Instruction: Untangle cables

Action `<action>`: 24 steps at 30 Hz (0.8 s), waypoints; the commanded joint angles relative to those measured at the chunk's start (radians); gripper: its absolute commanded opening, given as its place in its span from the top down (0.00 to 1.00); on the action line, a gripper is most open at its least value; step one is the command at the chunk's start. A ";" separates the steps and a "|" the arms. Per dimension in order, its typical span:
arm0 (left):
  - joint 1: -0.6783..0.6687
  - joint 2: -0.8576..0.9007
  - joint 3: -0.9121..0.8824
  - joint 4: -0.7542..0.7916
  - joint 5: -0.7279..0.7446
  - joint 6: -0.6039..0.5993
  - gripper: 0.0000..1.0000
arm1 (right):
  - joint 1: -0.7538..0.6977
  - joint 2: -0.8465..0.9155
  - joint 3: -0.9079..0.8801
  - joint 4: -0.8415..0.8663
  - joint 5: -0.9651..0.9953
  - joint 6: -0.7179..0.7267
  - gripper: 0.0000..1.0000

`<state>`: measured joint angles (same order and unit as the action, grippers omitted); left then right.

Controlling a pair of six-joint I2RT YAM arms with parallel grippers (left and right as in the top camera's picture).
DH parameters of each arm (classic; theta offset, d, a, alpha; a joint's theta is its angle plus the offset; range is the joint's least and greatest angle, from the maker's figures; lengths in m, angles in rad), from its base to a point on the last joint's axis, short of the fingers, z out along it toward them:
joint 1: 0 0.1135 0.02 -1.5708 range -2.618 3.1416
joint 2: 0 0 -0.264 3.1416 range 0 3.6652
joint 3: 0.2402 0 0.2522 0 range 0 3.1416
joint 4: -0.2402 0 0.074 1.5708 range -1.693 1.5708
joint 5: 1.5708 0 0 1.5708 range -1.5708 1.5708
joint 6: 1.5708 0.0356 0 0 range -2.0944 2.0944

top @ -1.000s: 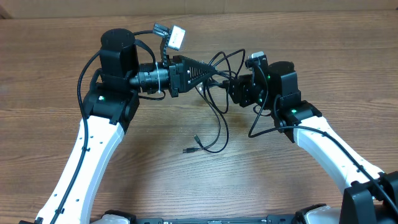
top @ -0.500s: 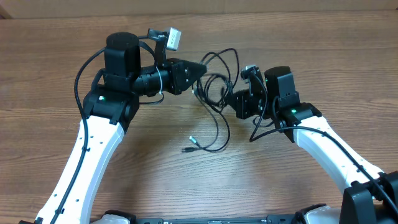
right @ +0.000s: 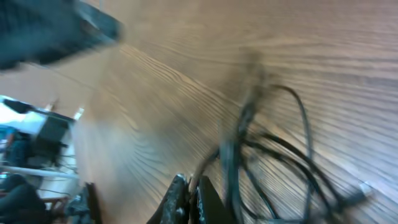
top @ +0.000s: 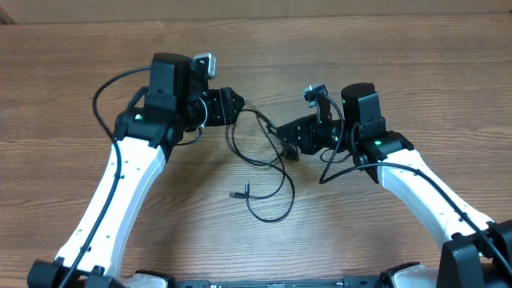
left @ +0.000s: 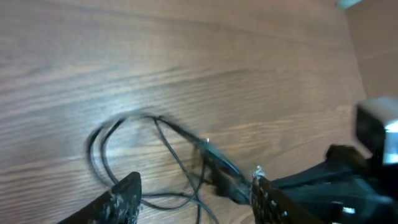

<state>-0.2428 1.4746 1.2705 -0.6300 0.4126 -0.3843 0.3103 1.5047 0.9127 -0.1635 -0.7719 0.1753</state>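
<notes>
Left black two-finger gripper point(left: 194, 188): jaws wide apart. Right black two-finger gripper point(right: 191, 194): pinched shut on thin black cables point(right: 297, 152).

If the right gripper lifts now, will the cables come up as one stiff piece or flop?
Likely floppy: the cables lie in loose curves, so the loops should sag and trail below the right gripper. Probably light, since the strands are thin. The free plug end may drag or swing.
</notes>
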 commanded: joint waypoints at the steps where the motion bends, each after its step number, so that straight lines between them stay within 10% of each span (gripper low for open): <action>1: -0.021 0.035 0.021 0.002 0.131 0.052 0.44 | 0.003 0.001 0.024 0.025 -0.060 0.042 0.96; 10: -0.101 0.069 0.021 -0.029 0.145 0.119 0.62 | 0.003 0.001 0.024 -0.035 0.127 0.042 0.90; 17: -0.111 0.095 0.021 -0.183 0.052 0.047 0.49 | -0.017 0.001 0.024 -0.269 0.660 0.149 0.72; 24: -0.165 0.198 0.021 -0.158 0.060 0.010 0.49 | -0.098 0.001 0.024 -0.293 0.652 0.204 0.66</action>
<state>-0.3698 1.6123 1.2716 -0.8085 0.4816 -0.3389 0.2455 1.5051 0.9165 -0.4511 -0.1684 0.3332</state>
